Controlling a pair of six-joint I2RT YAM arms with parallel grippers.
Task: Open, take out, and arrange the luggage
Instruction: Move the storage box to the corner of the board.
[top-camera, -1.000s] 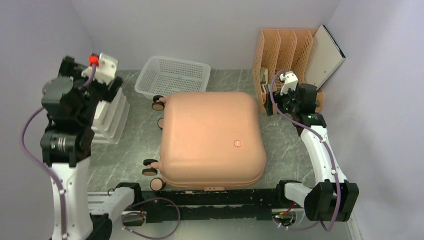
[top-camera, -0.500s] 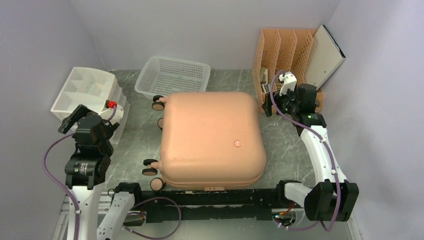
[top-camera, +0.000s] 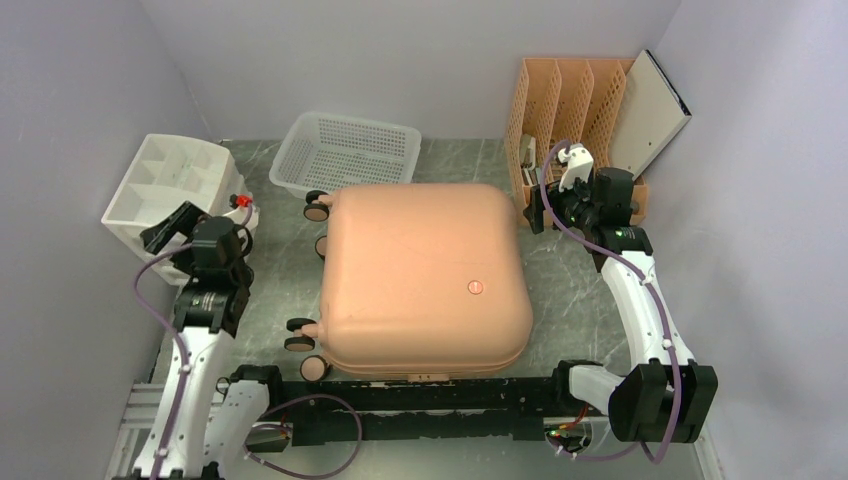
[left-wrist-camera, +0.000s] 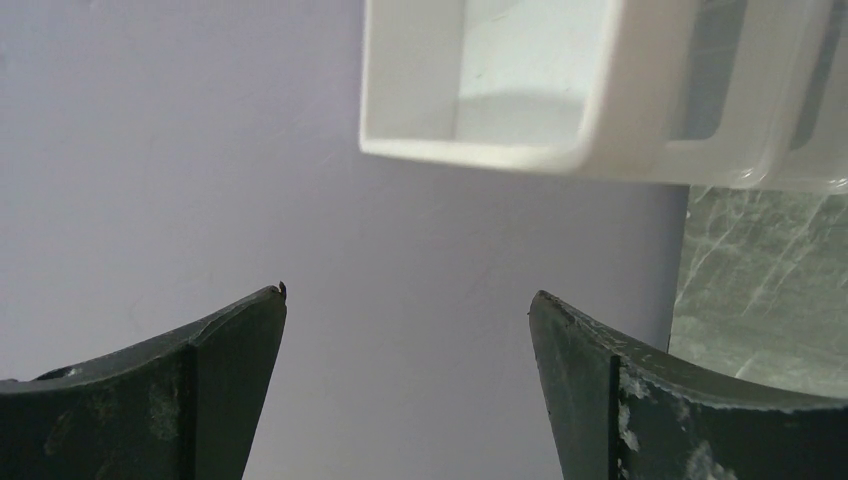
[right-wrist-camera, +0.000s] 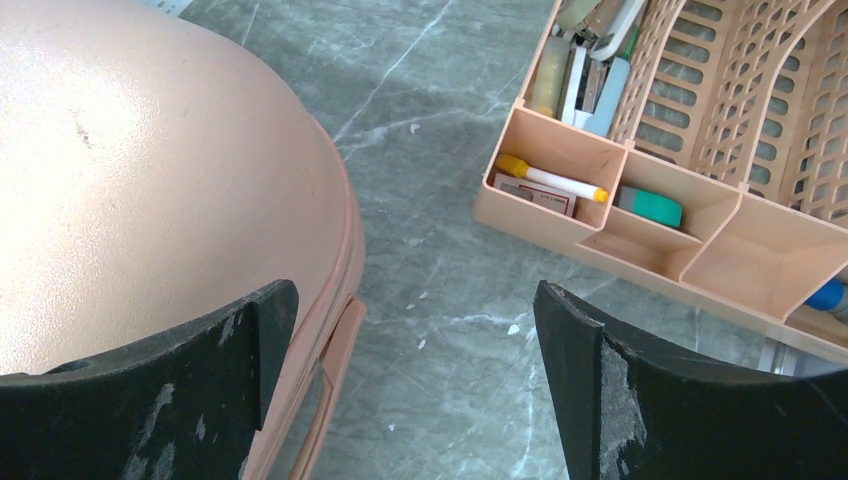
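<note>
Luggage (top-camera: 425, 275) between both open grippers

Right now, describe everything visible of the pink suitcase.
The luggage is a salmon-pink hard shell, smooth and slightly glossy, with rounded corners and a small round logo on top. It lies flat and shut in the middle of the table, its black spinner wheels sticking out on the left side. Only the table touches it; its inside is hidden.
</note>
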